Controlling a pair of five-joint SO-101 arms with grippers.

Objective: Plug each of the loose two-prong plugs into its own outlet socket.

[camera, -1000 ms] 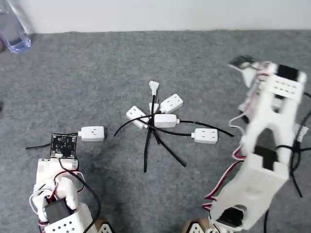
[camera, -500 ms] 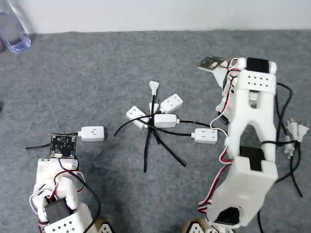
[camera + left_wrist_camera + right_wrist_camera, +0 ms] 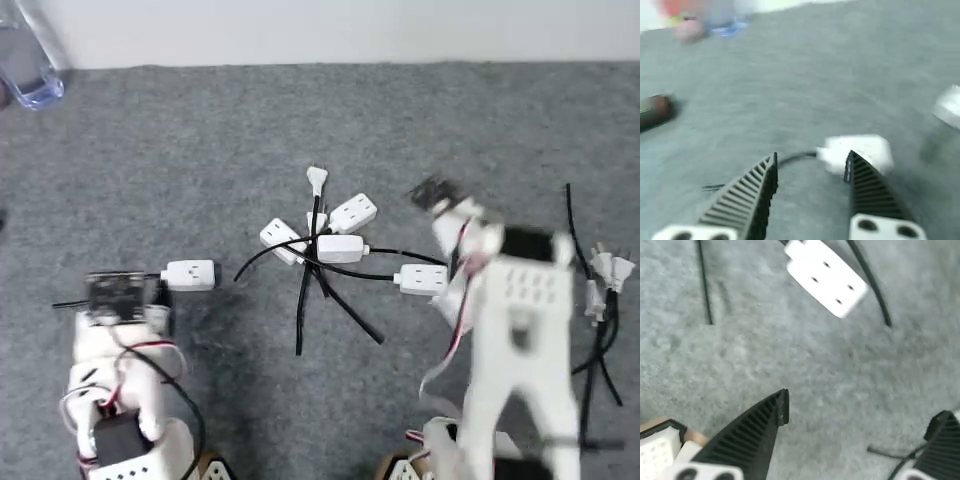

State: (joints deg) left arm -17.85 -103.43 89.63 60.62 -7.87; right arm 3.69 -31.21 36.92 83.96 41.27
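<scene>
While both are empty, left part open and right wide, left claw (image 3: pixel 812 159) faces lone socket (image 3: pixel 856 151), off-centre: square up before closing; right claw (image 3: pixel 862 407) hangs near second socket (image 3: pixel 826 276), loose plugs (image 3: pixel 608 268) beside that arm

The left arm (image 3: pixel 120 370) sits folded near its base with the left gripper (image 3: pixel 812 157) pointing forward, serrated fingers parted, while the right arm (image 3: pixel 515 320) reaches forward with the right gripper (image 3: pixel 862 407) angled downward, fingers spread wider.
</scene>
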